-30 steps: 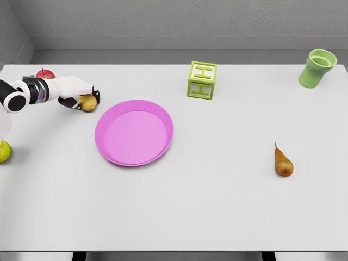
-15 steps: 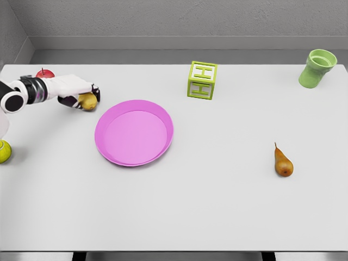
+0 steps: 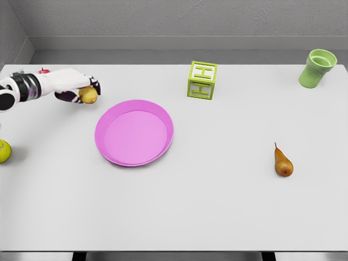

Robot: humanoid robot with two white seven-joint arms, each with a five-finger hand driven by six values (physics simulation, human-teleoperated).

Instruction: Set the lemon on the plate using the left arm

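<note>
One lemon [image 3: 88, 94], small, firm, likely light with slick rind, sits wrapped under the left hand [image 3: 76, 89] fingers; plate [image 3: 134, 132] lies just right-below; keep an enclosing grip.

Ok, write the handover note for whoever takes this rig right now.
Left hand: shut on the lemon, at the table's far left, left of the plate.
Right hand: not in view.
Plate: holds nothing yet.
Done: lemon grasped.
Left: carry it right over the plate, set it down, release.
Nearby: an apple shows just behind the left arm; mind it when moving.
</note>
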